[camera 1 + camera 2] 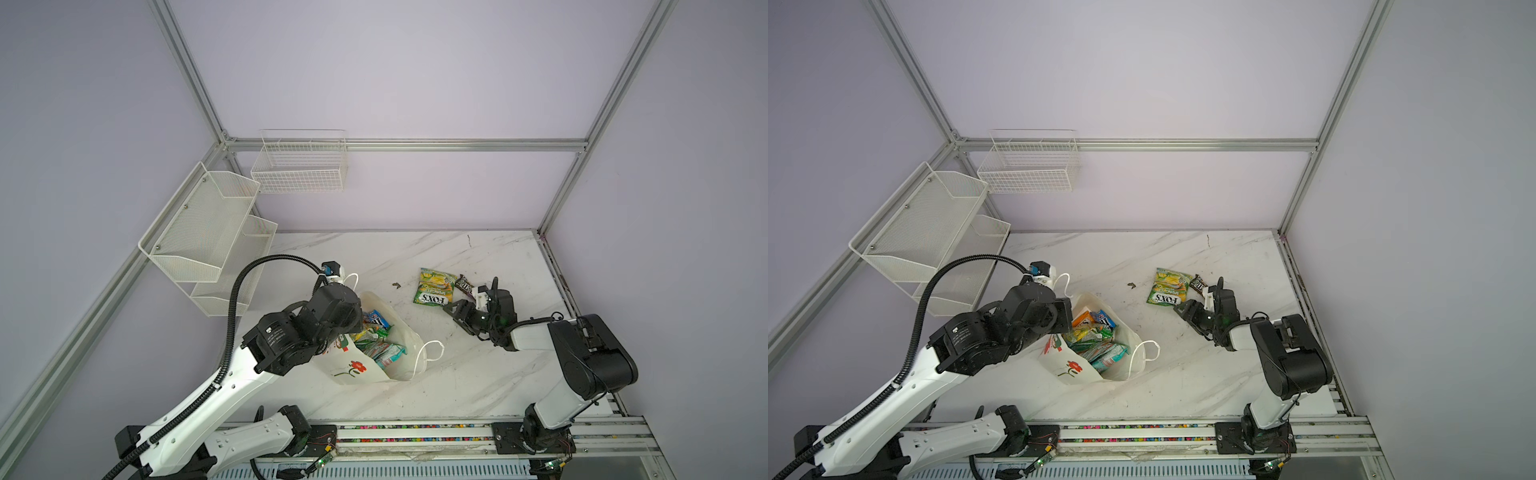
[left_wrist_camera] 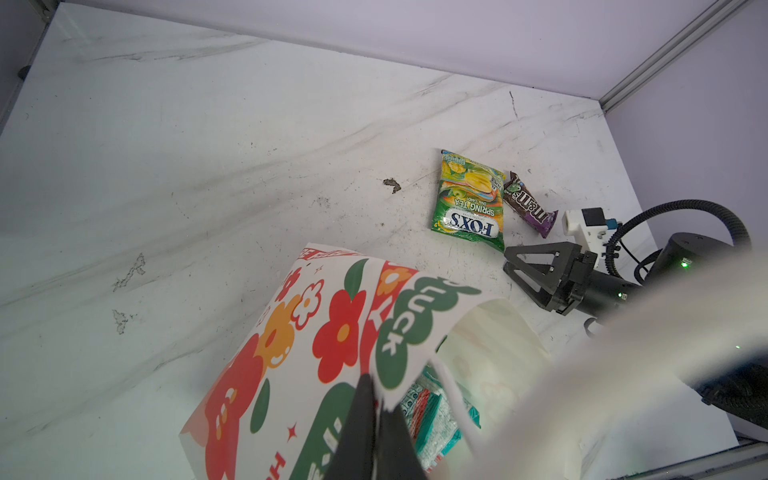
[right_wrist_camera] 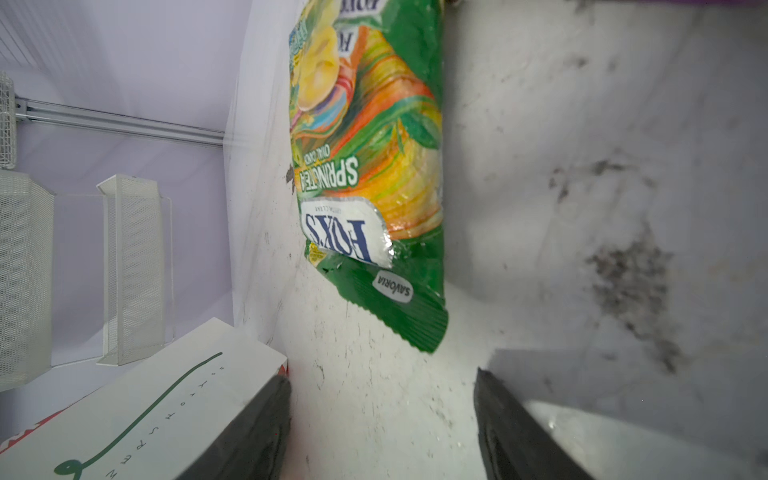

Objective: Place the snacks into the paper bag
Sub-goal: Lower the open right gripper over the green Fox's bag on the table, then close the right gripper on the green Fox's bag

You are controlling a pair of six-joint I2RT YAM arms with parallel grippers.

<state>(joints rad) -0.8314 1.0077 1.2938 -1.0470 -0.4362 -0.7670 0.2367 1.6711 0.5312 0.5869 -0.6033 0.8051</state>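
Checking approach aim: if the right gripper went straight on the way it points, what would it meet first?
Probably the green Fox's packet, lying on the table just ahead of the open fingers of the right gripper, though depth is unclear.

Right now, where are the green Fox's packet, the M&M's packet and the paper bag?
green Fox's packet (image 1: 433, 287): a top view, middle of its printed face.
M&M's packet (image 2: 530, 203): left wrist view, middle of the wrapper.
paper bag (image 1: 357, 367): a top view, red flower on its side wall.
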